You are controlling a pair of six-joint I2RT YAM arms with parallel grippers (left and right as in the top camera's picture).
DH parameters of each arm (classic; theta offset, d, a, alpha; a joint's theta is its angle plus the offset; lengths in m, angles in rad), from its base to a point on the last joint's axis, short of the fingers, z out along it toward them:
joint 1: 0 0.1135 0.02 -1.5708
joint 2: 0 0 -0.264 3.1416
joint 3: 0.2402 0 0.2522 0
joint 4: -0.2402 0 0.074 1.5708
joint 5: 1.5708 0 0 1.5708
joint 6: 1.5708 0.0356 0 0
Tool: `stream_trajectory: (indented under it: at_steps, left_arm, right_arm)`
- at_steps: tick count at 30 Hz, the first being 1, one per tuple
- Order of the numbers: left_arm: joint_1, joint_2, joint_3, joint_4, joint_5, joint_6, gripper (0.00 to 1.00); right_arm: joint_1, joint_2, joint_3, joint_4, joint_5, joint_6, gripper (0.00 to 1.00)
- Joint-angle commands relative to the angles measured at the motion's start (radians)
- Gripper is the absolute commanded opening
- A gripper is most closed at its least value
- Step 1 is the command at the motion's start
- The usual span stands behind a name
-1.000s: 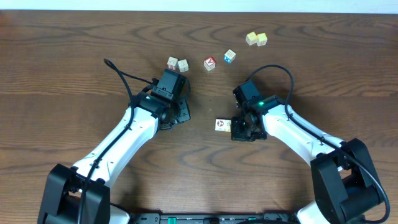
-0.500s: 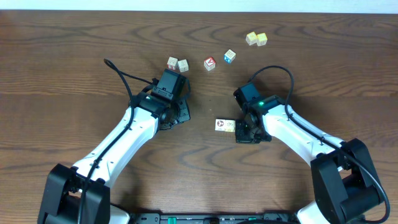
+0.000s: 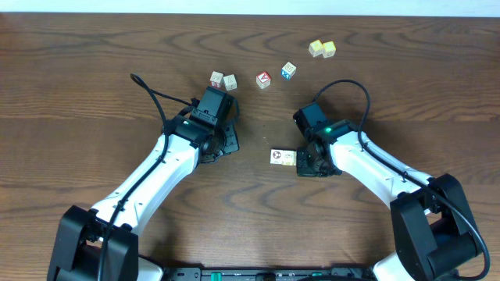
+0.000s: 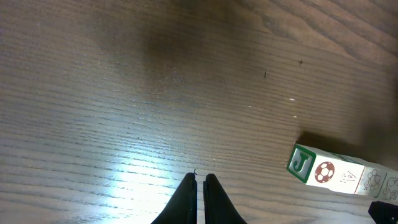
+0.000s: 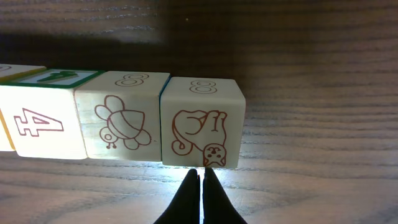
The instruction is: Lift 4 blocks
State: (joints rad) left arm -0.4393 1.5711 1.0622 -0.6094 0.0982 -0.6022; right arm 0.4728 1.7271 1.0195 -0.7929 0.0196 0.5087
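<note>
The blocks (image 3: 281,157) lie side by side as a short pale row on the wooden table, its right end under my right gripper (image 3: 303,162). In the right wrist view the end block with a red cat (image 5: 202,121) sits beside a bee block (image 5: 121,118) and a "4" block (image 5: 43,121). My right gripper (image 5: 202,175) is shut, its tips at the cat block's near edge, holding nothing. In the left wrist view the row (image 4: 336,174) shows a green J and a football at lower right. My left gripper (image 4: 200,180) is shut and empty, left of the row.
Two pale cubes (image 3: 223,80) lie behind the left arm. A red-faced cube (image 3: 263,79) and a blue-faced cube (image 3: 289,70) sit at mid back, with two pale yellow cubes (image 3: 322,48) further back right. The left gripper (image 3: 225,143) hovers over bare wood.
My right gripper has drawn slightly to the right, uncovering more of the block row. The left arm and the blocks have not moved.
</note>
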Motion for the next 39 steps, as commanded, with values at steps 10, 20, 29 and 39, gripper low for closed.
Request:
stream_trajectory:
  at_steps: [10, 20, 29, 39]
  left_arm:
    - [0.002, -0.002, -0.018, -0.004, -0.013, -0.001, 0.07]
    - [0.002, -0.002, -0.018, -0.004, -0.013, -0.001, 0.08]
    - [0.002, -0.002, -0.018, -0.004, -0.013, -0.001, 0.07]
    - [0.002, -0.002, -0.018, -0.004, -0.013, -0.001, 0.07]
  right_arm:
    - [0.005, -0.021, -0.006, 0.018, 0.021, 0.015, 0.03]
    - [0.005, -0.021, -0.006, 0.019, 0.022, 0.014, 0.03]
    - [0.005, -0.021, -0.006, 0.020, 0.025, 0.014, 0.03]
    - [0.005, -0.021, -0.006, 0.026, 0.025, 0.014, 0.01]
